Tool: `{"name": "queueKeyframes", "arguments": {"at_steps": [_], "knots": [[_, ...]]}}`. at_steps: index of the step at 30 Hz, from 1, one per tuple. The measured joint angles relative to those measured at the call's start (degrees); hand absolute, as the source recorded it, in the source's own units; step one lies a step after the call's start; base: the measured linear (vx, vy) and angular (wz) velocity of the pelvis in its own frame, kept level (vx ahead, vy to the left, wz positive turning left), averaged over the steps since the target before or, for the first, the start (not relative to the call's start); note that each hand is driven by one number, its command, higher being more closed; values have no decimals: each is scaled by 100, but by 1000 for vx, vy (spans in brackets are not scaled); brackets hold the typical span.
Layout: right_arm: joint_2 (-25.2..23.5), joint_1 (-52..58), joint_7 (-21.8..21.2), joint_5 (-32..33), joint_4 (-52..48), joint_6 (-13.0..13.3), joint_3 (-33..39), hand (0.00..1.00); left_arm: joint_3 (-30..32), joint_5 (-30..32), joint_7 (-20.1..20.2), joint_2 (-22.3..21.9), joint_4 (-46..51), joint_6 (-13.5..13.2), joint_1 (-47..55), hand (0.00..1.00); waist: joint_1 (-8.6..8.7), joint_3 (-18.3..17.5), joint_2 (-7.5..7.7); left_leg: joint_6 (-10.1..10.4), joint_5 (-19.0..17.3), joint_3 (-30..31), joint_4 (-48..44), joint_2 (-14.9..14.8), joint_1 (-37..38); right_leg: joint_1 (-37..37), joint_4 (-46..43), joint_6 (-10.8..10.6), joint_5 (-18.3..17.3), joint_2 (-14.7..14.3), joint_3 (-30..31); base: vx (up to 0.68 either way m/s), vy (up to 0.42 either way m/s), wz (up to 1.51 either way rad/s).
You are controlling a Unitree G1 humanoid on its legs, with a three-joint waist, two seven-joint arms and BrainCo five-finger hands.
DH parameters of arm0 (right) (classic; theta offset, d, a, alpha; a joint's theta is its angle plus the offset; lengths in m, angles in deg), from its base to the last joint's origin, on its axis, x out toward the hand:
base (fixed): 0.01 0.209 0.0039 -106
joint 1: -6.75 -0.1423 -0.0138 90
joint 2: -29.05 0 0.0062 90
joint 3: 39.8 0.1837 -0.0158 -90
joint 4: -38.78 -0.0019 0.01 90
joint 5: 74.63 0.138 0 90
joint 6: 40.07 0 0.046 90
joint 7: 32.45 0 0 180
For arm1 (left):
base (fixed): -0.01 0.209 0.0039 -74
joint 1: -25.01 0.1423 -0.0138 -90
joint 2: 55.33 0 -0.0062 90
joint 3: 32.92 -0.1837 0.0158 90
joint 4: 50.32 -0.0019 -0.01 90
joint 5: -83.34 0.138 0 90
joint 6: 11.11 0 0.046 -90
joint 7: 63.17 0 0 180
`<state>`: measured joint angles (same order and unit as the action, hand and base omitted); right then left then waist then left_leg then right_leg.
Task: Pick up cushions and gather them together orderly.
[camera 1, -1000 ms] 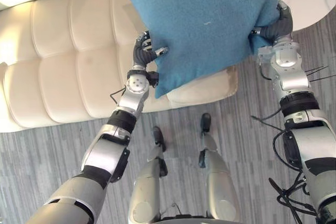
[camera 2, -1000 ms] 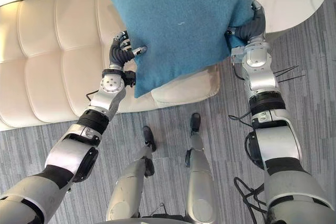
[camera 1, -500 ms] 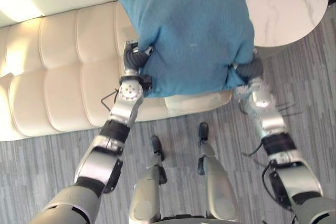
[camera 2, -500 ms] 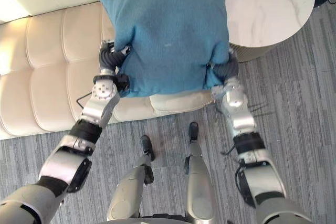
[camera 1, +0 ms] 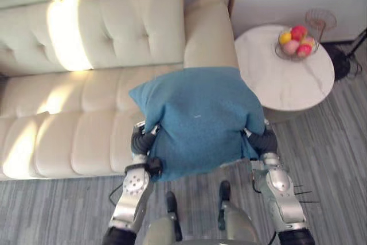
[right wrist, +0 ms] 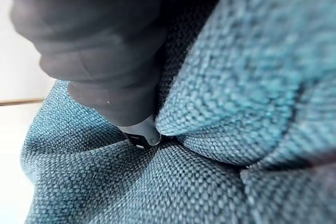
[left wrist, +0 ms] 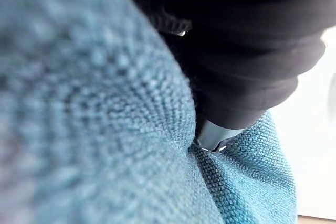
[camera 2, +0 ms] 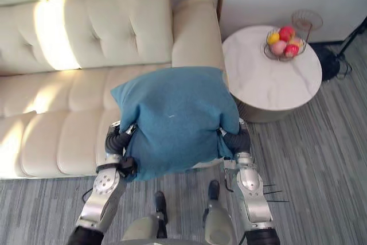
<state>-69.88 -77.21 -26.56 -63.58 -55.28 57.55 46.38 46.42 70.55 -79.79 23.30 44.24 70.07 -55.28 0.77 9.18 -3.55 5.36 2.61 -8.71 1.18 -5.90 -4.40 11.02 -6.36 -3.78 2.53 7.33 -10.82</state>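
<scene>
One big shift to call: the head camera has swung up, so the whole picture has moved, and the cream sofa now shows its backrest and armrest where a second ago it was mostly seat. A round marble table stands just beside the sofa's armrest end.

And the blue cushion has moved up with the hands! It is still carried between both hands, held up over the sofa's seat and front edge near the armrest end. It was tipped corner-high a second ago and now sits squarer. By my reading it is lifted and waiting for a spot, not yet placed.

It is plump, of coarse teal weave, and puckered where it is gripped. The left hand is on the side far from the armrest, the right hand on the near side. Both are buried in cloth, clasping the cushion.
</scene>
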Motion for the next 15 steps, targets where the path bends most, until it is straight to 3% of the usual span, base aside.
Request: {"name": "queueKeyframes", "arguments": {"at_steps": [8,12,14,15], "knots": [[12,60,3,-245,0,1,-3,100,-6,-2,31,-1,-1,-6,132,100,-61,-183,-47,-1,7,242,-15,-3,-24,-61,-164,5,-148,52,-243,-10,-4,17],[28,-197,59,-269,7,2,1,100,11,-1,29,6,-8,-23,-57,100,-151,-223,10,-94,-220,149,-862,5,-840,651,-536,33,-64,174,-27,-37,27,-14],[70,-204,95,-272,83,-10,44,100,11,3,30,-7,-139,-6,-209,100,-140,-211,20,-146,-254,116,-1273,28,-1013,707,-755,-175,-27,160,336,-35,88,9],[81,-214,104,-287,75,-12,80,100,25,10,32,13,-171,-16,-266,100,-137,-183,5,-244,-302,141,-1343,-47,-1016,673,-1095,-393,-288,131,647,-59,-11,61]]}}
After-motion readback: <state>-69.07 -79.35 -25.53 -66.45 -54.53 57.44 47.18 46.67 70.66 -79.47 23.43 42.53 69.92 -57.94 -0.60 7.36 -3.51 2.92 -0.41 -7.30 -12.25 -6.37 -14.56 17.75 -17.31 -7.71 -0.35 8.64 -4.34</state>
